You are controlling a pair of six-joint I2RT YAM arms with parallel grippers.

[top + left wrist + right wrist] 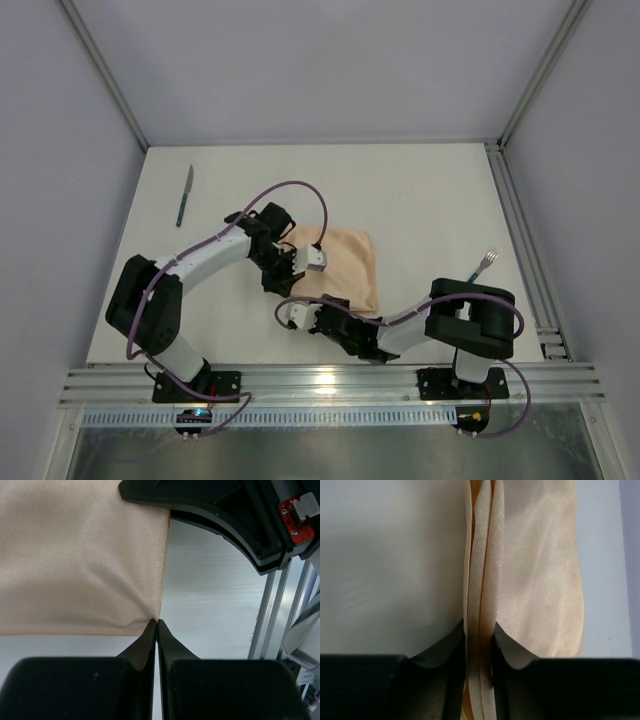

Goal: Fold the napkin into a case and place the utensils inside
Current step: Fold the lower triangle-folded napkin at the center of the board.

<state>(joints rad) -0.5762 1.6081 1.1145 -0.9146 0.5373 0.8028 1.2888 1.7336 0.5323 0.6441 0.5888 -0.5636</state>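
Napkin (pixel 345 265): peach cloth, doubled into a soft rectangle, lying mid-desk (pixel 420 200). Pinched along its near edge by both tools: left tool (pixel 287 258) at left corner, right tool (pixel 305 310) farther right. Judged mid-fold, case not yet formed. Next move calls for closing right tool further on that edge and opening left tool to let go of its corner. Knife (pixel 185 196) well left of napkin, fork (pixel 485 262) well right of it. Both slim, teal-handled, lying apart from either tool.

Left wrist: tool (pixel 157 625) clamped fully on napkin (pixel 75 555) corner tip. Fine matte weave, faint creases spreading from pinch.

Right wrist: tool (pixel 479 645) narrow, pressed against several stacked layers of napkin (pixel 540 570) edge. Satin sheen, limp rounded fold right of grip.
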